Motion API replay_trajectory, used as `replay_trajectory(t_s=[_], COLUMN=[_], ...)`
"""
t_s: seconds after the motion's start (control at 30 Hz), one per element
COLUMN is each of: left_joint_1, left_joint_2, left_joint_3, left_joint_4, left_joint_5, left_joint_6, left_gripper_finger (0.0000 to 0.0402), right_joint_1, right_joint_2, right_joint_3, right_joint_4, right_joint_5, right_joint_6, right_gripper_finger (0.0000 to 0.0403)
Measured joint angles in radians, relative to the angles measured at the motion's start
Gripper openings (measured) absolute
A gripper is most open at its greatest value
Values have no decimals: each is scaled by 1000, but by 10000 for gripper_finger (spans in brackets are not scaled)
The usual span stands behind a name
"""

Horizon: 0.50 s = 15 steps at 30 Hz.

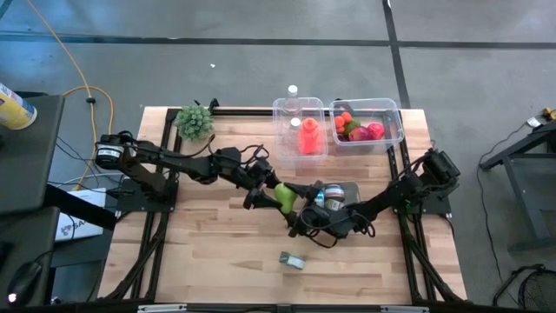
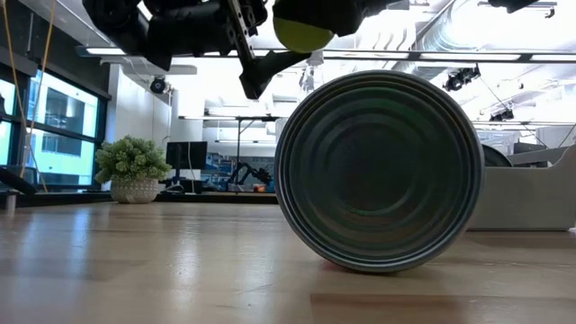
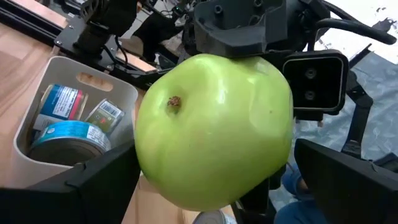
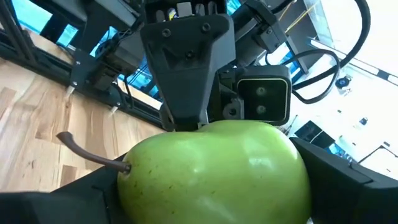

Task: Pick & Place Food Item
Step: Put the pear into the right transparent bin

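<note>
High view, reading left to right from the pear (image 1: pixel 284 196) at the table's middle: the small potted plant (image 1: pixel 195 122) sits far off to its left near the back edge; the left gripper (image 1: pixel 266 195) reaches in from that side, its jaws spread as wide as they go, so the fingers flank the pear without squeezing it; the right gripper (image 1: pixel 300 209) comes in from the other side, jaws set around the fruit's width, and appears to be the one carrying it. Just right of the pear is a grey bin (image 1: pixel 348 188) of tins, and behind the pear, toward the back edge, stand two clear tubs, one (image 1: pixel 300 130) with an orange item and one (image 1: pixel 367 123) with red and green produce (a likely goal, though the task does not say which). A loose can (image 1: pixel 292 260) lies on the wood in front of the pear. The pear hangs in the air between the two grippers, over the table. The risk, as I judge it, is a drop during this handover: the skin is smooth and rounded, so if the right jaws grip off-centre it could slip out and roll. The low view is partly blocked by the can, and neither wrist view shows finger contact on the fruit clearly.
</note>
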State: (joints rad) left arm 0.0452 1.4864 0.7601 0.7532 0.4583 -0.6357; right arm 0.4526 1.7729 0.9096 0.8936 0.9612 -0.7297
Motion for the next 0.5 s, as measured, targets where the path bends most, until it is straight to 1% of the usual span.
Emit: replay_trajectory(t_s=[0.17, 0.27, 0.37, 0.43, 0.5], left_joint_1=[9, 19, 20, 20, 20], left_joint_2=[0, -1, -15, -13, -10], left_joint_3=[0, 0, 7, 7, 2], left_joint_4=[-1, 1, 70, 103, 119], left_joint_5=[0, 3, -3, 5, 34], left_joint_6=[5, 76, 138, 161, 175], left_gripper_finger=[400, 400, 400, 400, 400], right_joint_1=[12, 32, 62, 79, 95], right_joint_2=[0, 0, 11, 9, 3], right_joint_3=[0, -3, -9, -9, -5], right_joint_4=[-12, -26, -69, -103, -147], right_joint_5=[41, 66, 90, 131, 187], right_joint_6=[79, 122, 151, 188, 233], right_gripper_finger=[312, 313, 320, 319, 313])
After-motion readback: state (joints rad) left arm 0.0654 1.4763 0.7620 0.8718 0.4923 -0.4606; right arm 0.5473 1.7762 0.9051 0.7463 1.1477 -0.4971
